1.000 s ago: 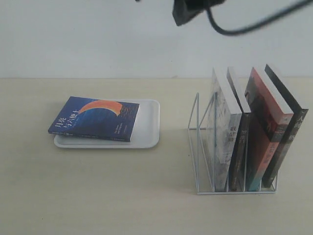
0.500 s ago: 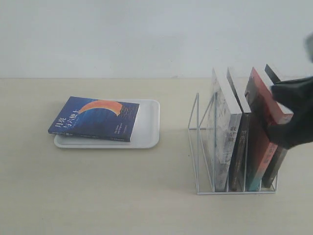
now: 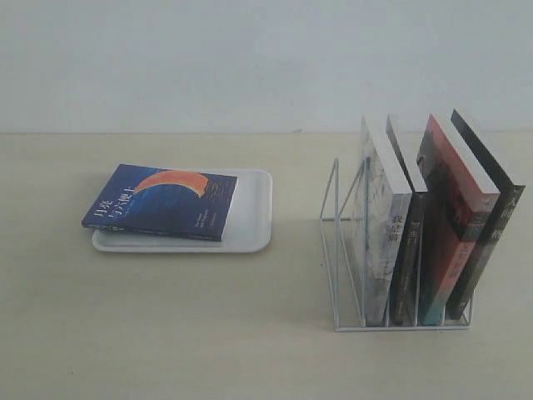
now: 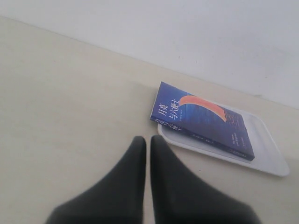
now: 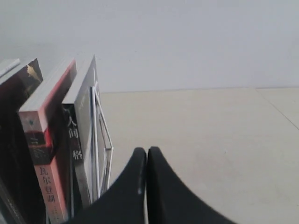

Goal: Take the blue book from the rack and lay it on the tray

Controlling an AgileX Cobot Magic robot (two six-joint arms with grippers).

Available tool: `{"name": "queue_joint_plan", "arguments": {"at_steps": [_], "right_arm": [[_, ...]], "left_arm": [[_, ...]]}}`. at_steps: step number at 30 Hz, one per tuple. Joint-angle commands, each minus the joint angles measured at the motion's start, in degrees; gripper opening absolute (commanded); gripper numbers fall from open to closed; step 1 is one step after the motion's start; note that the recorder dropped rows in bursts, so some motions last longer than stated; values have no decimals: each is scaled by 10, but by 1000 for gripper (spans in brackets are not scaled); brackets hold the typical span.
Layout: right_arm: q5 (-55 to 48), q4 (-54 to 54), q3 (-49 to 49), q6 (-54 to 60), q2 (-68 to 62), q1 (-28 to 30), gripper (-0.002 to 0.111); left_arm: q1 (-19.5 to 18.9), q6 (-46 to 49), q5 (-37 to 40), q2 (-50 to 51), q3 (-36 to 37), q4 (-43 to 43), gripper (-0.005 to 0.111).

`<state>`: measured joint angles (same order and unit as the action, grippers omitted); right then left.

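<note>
Blue book [image 3: 160, 201] lies flat on the tray [image 3: 254, 208], long axis across the table, ahead of your nearer left gripper [image 4: 147, 142], which, like the right gripper [image 5: 146, 151], is pinched together and empty.

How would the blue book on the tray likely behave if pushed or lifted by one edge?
The blue book looks thin, so it would probably flex if lifted by one edge. It overhangs one end of the tray, so pressing there might tip it. Lying flat, it would likely slide, not roll.
</note>
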<state>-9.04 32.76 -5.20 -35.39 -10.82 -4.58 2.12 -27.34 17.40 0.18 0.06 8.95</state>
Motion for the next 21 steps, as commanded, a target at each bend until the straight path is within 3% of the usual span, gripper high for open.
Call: {"name": "queue_joint_plan", "arguments": {"at_steps": [1, 9, 11, 16, 21], "right_arm": [[6, -1, 38, -3, 52, 6, 0], [6, -29, 45, 7, 61, 6, 0], [6, -78, 45, 68, 61, 6, 0], [4, -338, 45, 364, 61, 6, 0], [4, -374, 45, 408, 61, 6, 0]], "left_arm": [[-1, 0, -7, -2, -1, 0, 4], [-1, 0, -7, -2, -1, 0, 4], [-1, 0, -7, -2, -1, 0, 4], [-1, 0, -7, -2, -1, 0, 4], [-1, 0, -7, -2, -1, 0, 4]]}}
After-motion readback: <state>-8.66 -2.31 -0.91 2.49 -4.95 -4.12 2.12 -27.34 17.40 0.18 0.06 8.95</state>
